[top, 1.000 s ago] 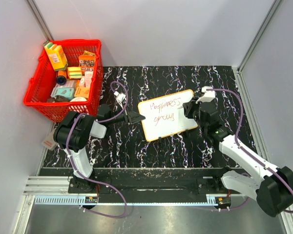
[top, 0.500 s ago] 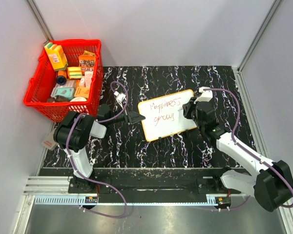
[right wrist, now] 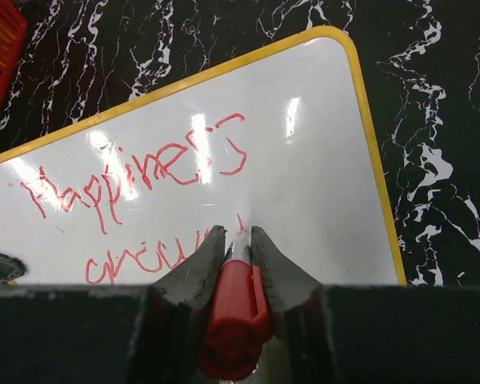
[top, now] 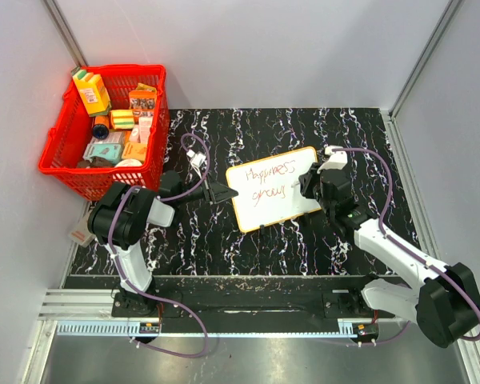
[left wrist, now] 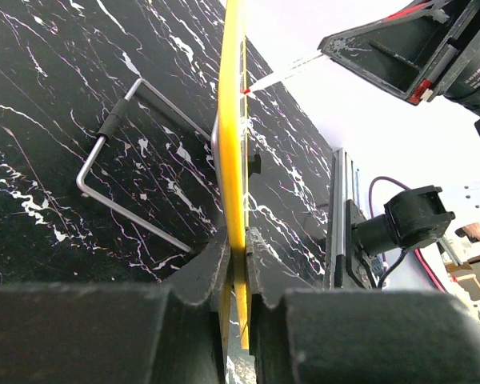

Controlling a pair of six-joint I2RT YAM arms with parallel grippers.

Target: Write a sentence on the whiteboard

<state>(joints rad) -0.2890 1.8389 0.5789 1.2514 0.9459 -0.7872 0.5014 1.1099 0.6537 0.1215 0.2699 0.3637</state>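
**Marker on the second line, right gripper a little lower**

The whiteboard (top: 274, 188) sits mid-table on the black marbled table (top: 224, 240), exactly where it was a second ago, with no shift at all. The left gripper (left wrist: 238, 240) hasn't budged either. Its fingers are pressed together on the board's yellow rim, seen edge-on from the left wrist, with the wire stand (left wrist: 120, 184) angling out from the board's back.

Over on the right there is movement. The right arm has lowered its gripper a little since the earlier frames, still over the board's right end. The right gripper (right wrist: 238, 240) is pinching a red marker (right wrist: 234, 308) tight between both fingers. The marker's red nib meets the white face just past the end of the lower line.

The sentence (right wrist: 136, 180) reads "Happiness" on top, with a shorter word beneath starting "grow". From overhead the script is too small to tell whether that lower word has lengthened over the last second.

The red basket (top: 64, 160), packed with boxes, stays put at the far left corner, well apart from the board.
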